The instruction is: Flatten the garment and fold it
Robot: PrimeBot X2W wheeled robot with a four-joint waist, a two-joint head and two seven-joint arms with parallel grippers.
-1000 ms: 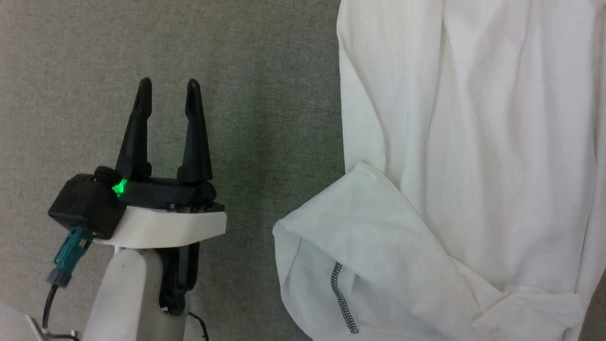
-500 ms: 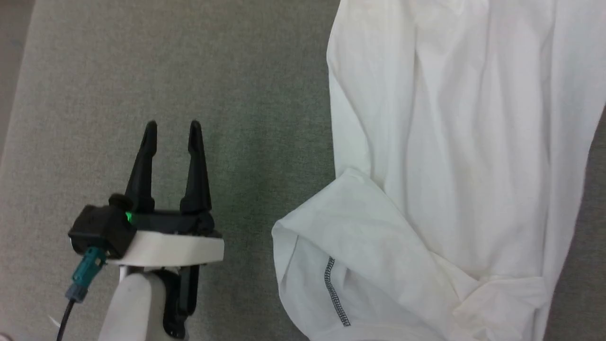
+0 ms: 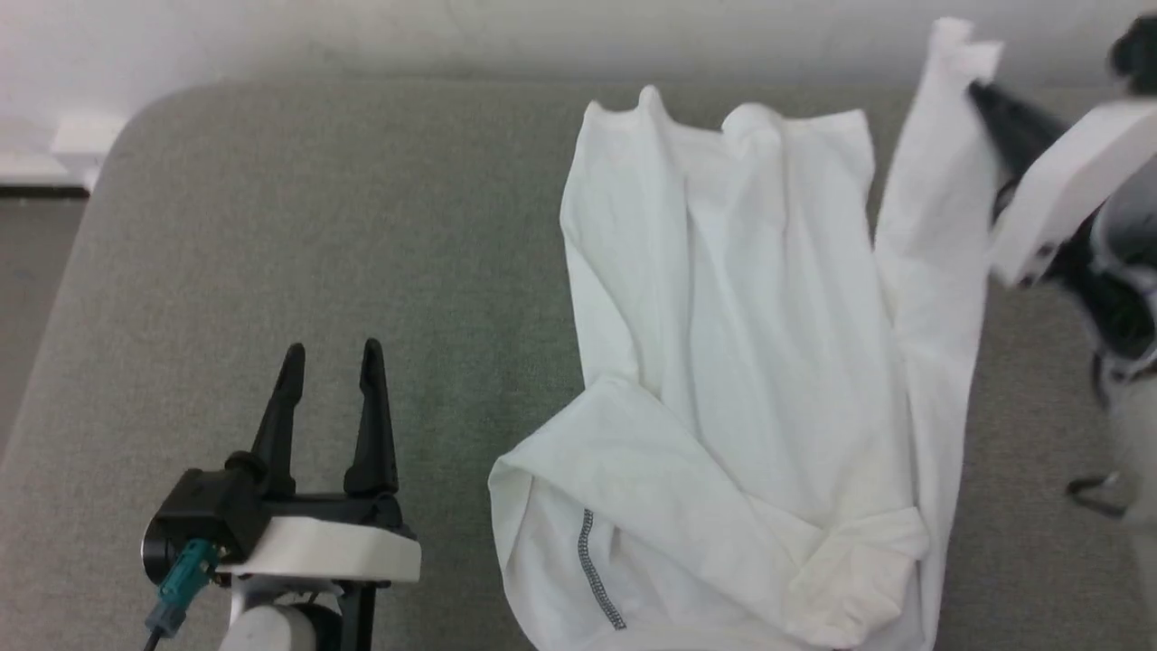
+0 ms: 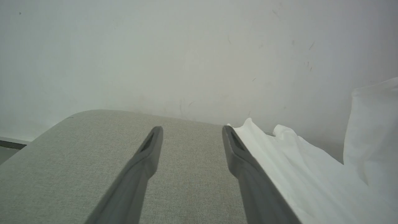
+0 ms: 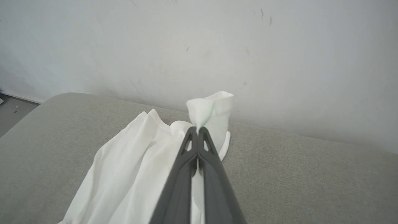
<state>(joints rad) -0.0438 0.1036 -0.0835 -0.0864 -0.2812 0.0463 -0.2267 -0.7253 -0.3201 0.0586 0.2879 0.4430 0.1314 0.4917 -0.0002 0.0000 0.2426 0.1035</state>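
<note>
The garment (image 3: 768, 362), a thin white shirt with a grey stitched seam near its front edge, lies crumpled lengthwise on the right half of the grey padded surface (image 3: 316, 226). My right gripper (image 3: 978, 90) is at the far right, shut on an end of the garment and holding that strip lifted off the surface. In the right wrist view the two fingers press together on the white cloth (image 5: 211, 109) at the gripper (image 5: 198, 128). My left gripper (image 3: 333, 348) stands open at the lower left, empty, well left of the garment (image 4: 311, 174), and its gripper (image 4: 191, 128) hovers over bare fabric.
A pale wall (image 3: 452, 36) runs behind the far edge of the padded surface. The surface's rounded far-left corner (image 3: 154, 99) drops to a floor (image 3: 27, 244) on the left. Bare grey fabric spreads across the left half.
The head camera has tilted up, bringing the far edge, wall and right arm into view. The right gripper has closed on the garment's end. The left gripper stays open.
</note>
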